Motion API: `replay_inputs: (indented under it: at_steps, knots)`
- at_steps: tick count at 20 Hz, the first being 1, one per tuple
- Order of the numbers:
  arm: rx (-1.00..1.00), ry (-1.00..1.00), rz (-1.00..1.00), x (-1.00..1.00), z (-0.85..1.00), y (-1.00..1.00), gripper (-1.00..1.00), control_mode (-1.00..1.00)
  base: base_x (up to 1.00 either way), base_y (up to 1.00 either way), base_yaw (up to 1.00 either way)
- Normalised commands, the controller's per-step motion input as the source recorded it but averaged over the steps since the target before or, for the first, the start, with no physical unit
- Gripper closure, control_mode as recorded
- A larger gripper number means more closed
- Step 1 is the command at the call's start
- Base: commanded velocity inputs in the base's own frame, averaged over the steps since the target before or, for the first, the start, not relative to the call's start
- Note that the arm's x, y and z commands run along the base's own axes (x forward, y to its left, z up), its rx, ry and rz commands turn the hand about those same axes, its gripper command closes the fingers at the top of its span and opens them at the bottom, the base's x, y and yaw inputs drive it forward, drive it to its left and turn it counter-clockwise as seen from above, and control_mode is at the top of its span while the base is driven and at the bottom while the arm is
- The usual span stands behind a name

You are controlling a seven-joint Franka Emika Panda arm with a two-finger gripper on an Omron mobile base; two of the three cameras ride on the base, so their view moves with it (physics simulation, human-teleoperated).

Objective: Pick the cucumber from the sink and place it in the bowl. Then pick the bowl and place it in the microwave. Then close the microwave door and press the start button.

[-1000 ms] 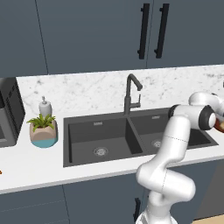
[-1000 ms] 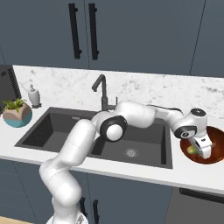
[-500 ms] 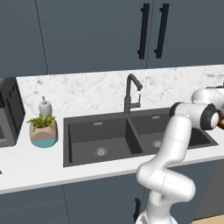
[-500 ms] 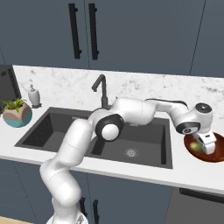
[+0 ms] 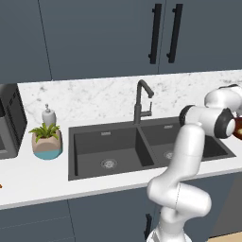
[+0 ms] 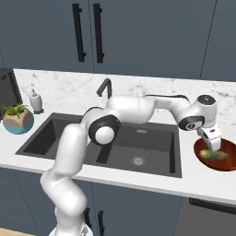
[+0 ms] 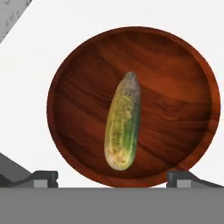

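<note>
My end effector (image 7: 112, 177) hangs released right above the bowl (image 7: 78, 78), its two tips spread wide at five and seven o'clock of the rim, and the cucumber (image 7: 123, 127) lies loose on the bowl's floor, near the middle, running from twelve to six. The bowl, which I must lift next, looks like stiff wood, light and shallow, likely to tip with the cucumber rolling about, so I would pinch its rim (image 6: 201, 159) where it stands on the white bench (image 6: 156, 182) beside the sink (image 6: 115, 152). I can read no brand, label or writing anywhere.
</note>
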Motion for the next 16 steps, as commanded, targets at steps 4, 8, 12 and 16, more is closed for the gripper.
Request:
replay_inputs:
  at_steps: [4,8,12,16]
  knots:
    - [-0.03,0.21,0.05,0.00,0.03,0.13,-1.00,-1.00,0.00,0.00,0.00]
    - [-0.05,0.32,0.09,0.02,0.00,0.13,-1.00,-1.00,0.00,0.00,0.00]
    - [0.00,0.31,0.11,0.01,0.02,0.00,-1.00,-1.00,0.00,0.00,0.00]
    - [0.00,0.22,0.11,0.00,0.14,0.03,-1.00,-1.00,0.00,0.00,0.00]
